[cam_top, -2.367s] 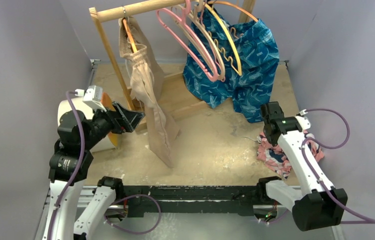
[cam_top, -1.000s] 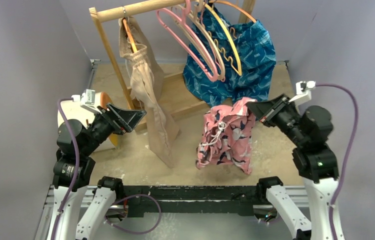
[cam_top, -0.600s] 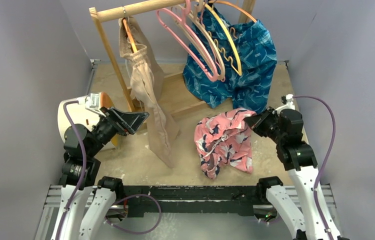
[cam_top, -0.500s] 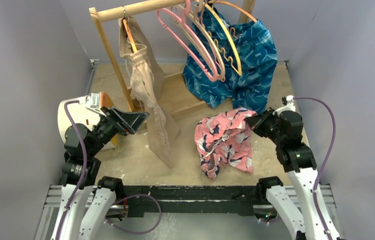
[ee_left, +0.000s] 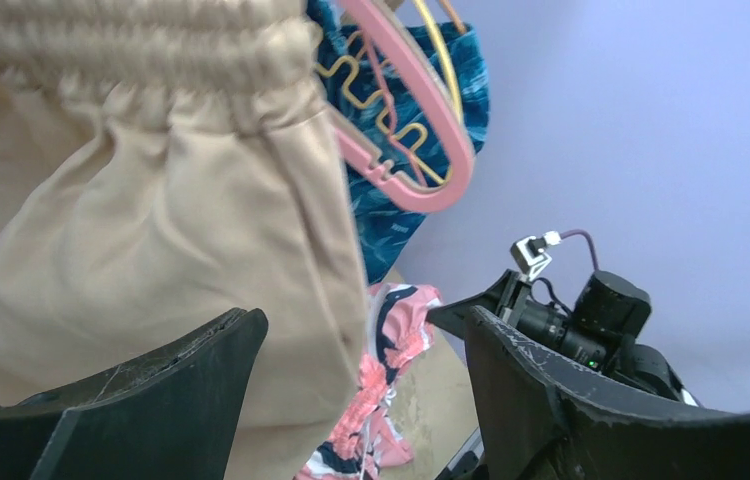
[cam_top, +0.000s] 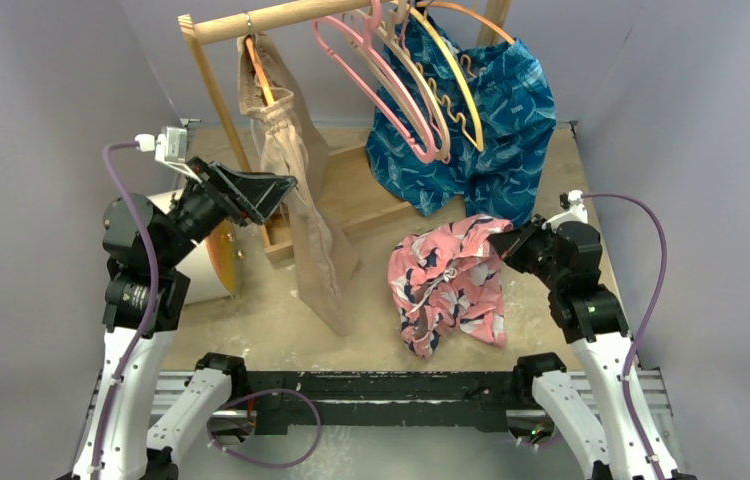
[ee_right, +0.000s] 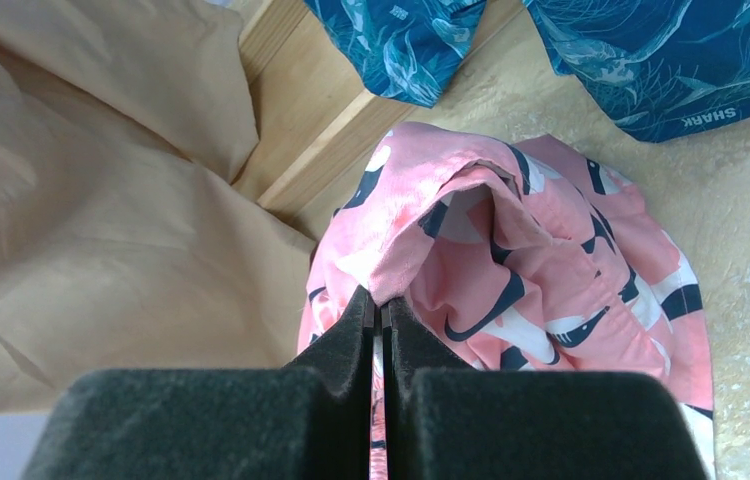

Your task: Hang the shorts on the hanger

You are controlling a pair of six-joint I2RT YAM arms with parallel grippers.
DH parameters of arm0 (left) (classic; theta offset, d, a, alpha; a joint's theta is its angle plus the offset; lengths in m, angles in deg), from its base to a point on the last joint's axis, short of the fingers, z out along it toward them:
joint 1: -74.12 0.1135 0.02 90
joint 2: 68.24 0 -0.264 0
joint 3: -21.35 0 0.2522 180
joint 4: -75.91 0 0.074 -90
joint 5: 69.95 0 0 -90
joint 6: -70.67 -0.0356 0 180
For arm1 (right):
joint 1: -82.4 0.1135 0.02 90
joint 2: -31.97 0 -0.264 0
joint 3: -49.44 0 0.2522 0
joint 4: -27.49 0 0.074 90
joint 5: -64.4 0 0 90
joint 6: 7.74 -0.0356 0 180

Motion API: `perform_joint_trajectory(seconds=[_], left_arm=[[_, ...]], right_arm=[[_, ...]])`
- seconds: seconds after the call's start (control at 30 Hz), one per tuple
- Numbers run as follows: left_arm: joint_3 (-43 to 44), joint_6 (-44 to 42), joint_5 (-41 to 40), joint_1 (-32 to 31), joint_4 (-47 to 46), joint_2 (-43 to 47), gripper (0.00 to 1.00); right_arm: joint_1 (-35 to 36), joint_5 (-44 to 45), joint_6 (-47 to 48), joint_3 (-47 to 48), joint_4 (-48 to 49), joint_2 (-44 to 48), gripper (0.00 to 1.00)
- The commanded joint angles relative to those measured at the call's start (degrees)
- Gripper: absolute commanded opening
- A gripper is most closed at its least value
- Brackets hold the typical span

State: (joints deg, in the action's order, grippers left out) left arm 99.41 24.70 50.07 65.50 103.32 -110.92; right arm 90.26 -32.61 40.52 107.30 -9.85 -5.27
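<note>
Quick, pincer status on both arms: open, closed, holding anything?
Left pincer: open, holding nothing, next to the hanging beige shorts.
Right pincer: closed on a fold of the pink shorts.

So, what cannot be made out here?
Hook of the hanger: left wrist view, cut off at the top.
Pinched edge of the shorts: right wrist view, between the shut jaws of the right gripper.
Bottom of the beige shorts: left wrist view, behind the left gripper.
</note>
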Motion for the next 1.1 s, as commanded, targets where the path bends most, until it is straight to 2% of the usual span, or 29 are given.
perform_joint_trajectory(seconds=[0.0,0.3,0.43,0.5,0.63,0.73,0.8,0.93,1.07], left_arm=[[6.0,3.8,4.5,0.4,-9.6,-1.4,0.74],[11.7,6.0,6.3,0.4,-14.7,-6.0,0.74],[10.6,7.6,5.3,-0.7,-19.1,-8.5,0.73],[10.2,4.1,1.5,-5.4,-17.2,-9.4,0.73],[11.4,-6.6,-9.8,-22.2,-9.8,-13.8,0.70],[12.5,-14.3,-24.6,-38.4,-4.7,-16.6,0.67],[12.5,-16.6,-32.8,-46.2,-3.8,-18.2,0.67],[9.8,-15.3,-42.8,-53.2,-2.1,-21.4,0.63],[1.2,-7.4,-51.1,-56.8,-3.4,-21.9,0.60]], right_arm=[[0.0,0.2,2.0,-0.2,2.9,-0.4,0.00],[0.0,-0.3,2.9,0.2,3.3,-2.2,0.00],[0.0,-0.3,3.1,1.4,3.0,-3.2,0.00],[0.0,-0.5,3.1,2.0,2.8,-3.3,0.00],[-0.1,-0.7,3.3,2.8,2.5,-3.7,0.00],[0.0,-0.5,3.5,3.0,2.0,-3.7,0.00],[0.0,-0.2,3.5,2.9,1.6,-3.4,0.00],[0.0,1.9,3.4,2.7,-0.2,-2.3,0.00],[0.0,5.5,3.1,3.0,-2.6,-1.1,0.00]])
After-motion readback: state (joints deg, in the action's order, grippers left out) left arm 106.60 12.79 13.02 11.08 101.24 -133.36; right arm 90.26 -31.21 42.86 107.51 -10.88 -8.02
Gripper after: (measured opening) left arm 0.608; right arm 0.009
